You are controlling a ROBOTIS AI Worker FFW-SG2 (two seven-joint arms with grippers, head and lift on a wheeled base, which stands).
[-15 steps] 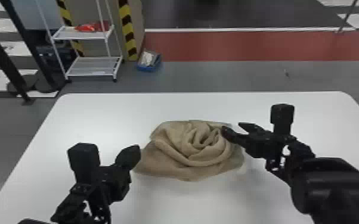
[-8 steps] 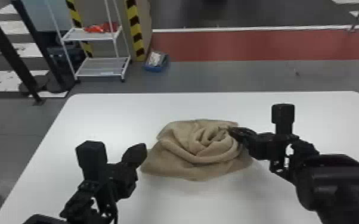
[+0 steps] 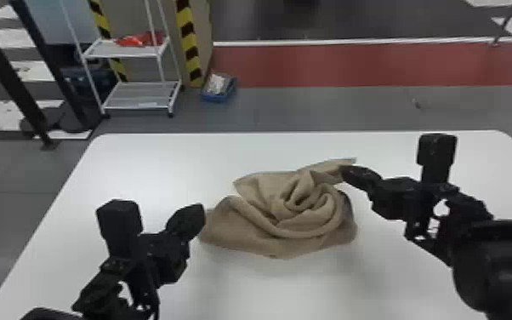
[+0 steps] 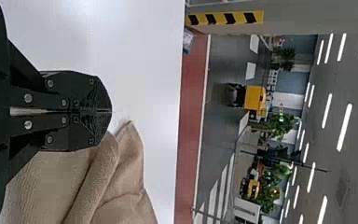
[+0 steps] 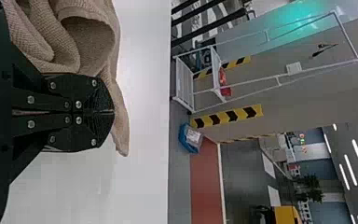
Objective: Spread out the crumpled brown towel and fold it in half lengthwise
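For the brown towel (image 3: 263,225): lies crumpled near the middle of the white bench (image 3: 153,170). Curls at the centre into a rose-like swirl, with deep pockets between thick, rounded folds. Flattens toward the near left into a wide, smoother flap. Runs out at the far right into a narrow, pointed strip. Shows a close, textured weave in the right wrist view, gaping there in one broad hollow fold.

For the left end effector (image 3: 200,209): is clenched, tips together, at the towel's left edge; cannot tell whether in contact.

For the right end effector (image 3: 343,169): is clenched on the towel's far-right strip, with loose fabric reaching past the tips in the right wrist view.
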